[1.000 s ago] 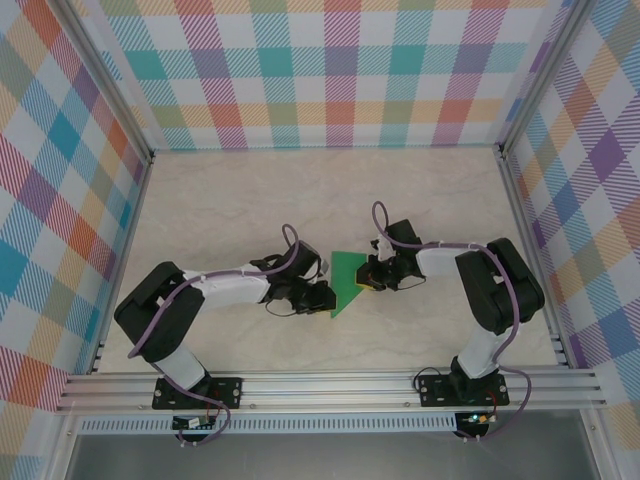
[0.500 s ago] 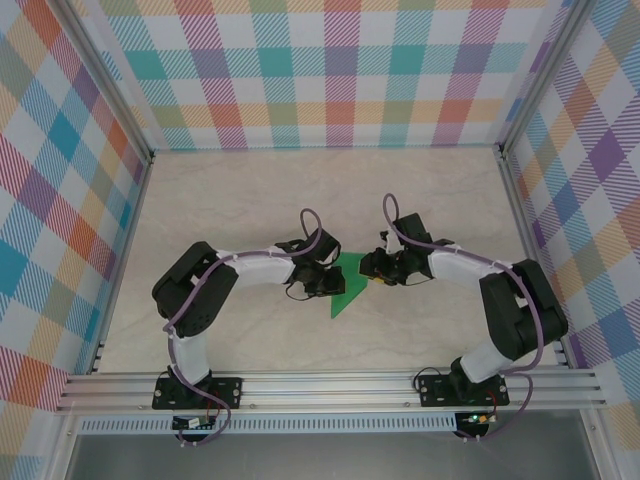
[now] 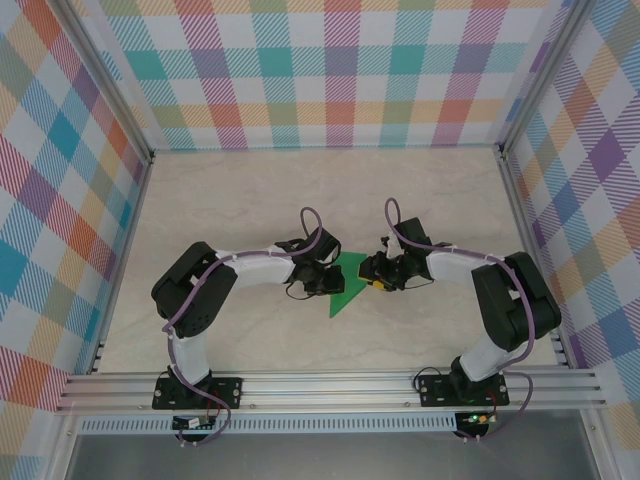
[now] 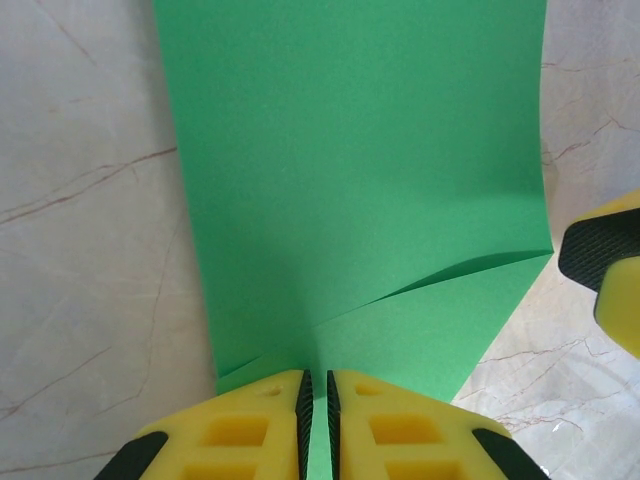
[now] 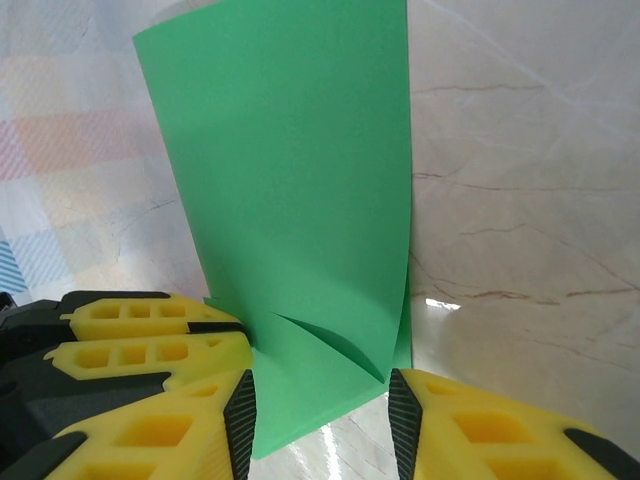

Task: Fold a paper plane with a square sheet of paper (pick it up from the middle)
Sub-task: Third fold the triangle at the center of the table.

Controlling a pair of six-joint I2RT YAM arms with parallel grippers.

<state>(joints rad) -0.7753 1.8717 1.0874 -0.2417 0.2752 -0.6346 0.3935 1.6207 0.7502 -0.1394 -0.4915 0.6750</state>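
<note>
**Mid-table: green sheet pressed down on its left, straddled on its right**

Between the two arms you have the green sheet, folded, its pointed tip toward the arm bases; in the left wrist view the sheet shows a slanted fold line near the held-down part; in the right wrist view the sheet shows a small folded flap at its near corner. Your left gripper has its yellow fingers almost together on top of the folded sheet, holding it down; from above, that left gripper sits at the sheet's left side. Your right gripper is spread, one finger either side of the sheet's corner; from above, it is at the right side. Beneath lies the pale marbled table.
</note>
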